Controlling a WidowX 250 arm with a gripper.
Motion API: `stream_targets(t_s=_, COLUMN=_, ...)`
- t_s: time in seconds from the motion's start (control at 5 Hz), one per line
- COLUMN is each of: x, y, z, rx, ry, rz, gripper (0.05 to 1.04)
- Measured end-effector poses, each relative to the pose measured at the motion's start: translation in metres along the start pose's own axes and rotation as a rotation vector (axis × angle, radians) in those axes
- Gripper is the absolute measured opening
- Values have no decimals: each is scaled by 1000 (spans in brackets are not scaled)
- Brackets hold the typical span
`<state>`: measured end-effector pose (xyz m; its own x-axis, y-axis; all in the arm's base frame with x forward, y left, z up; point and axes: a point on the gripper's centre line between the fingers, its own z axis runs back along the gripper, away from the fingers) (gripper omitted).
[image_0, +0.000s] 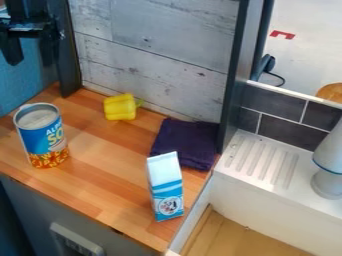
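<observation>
While the claw (28, 46) hangs upper left, width unclear, can (43, 137), yellow pepper (120, 107), cloth (186, 141) behind carton (166, 187)

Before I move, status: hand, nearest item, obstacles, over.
Hand upper left, nothing seen in it. Tin can upright on wooden counter, lower in view. Possible obstacles: yellow bell pepper, milk carton, farther right.
</observation>
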<state>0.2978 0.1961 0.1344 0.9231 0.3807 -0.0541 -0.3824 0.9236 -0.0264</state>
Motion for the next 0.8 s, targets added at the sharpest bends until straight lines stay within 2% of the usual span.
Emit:
stream_targets(t_s=0.2, x=-2, y=-1, z=-16, rx=-13, ry=48, rz=1, gripper=1001)
stream_targets(t_s=0.4, x=-11, y=-4, z=-33, rx=-147, ry=64, rz=49, gripper=1001)
stream_targets(t_s=0.6, x=-27, y=3, z=-36, rx=-162, ry=-50, rz=58, gripper=1001)
stream_targets(t_s=0.8, x=-49, y=2, z=-27, rx=-147, ry=-210, rz=44, gripper=1001)
